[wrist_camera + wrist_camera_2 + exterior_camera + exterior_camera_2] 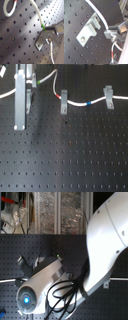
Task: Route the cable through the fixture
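Arm [107,237] fills the second exterior view, white shell bent down over the black perforated board [70,159]. Gripper [26,95] stands upright at the first exterior view's left, tall grey bars near the board. Fingers [51,28] pinched together on the cable [75,103] at its green band [43,26], seen in the first wrist view. From the gripper the cable rises, drops to the middle clip [64,102], then runs through the right clip [108,95]. Third clip [88,30] sits just beside the fingertips in the second wrist view; cable passes along its forked end, seating in the slot cannot be told.
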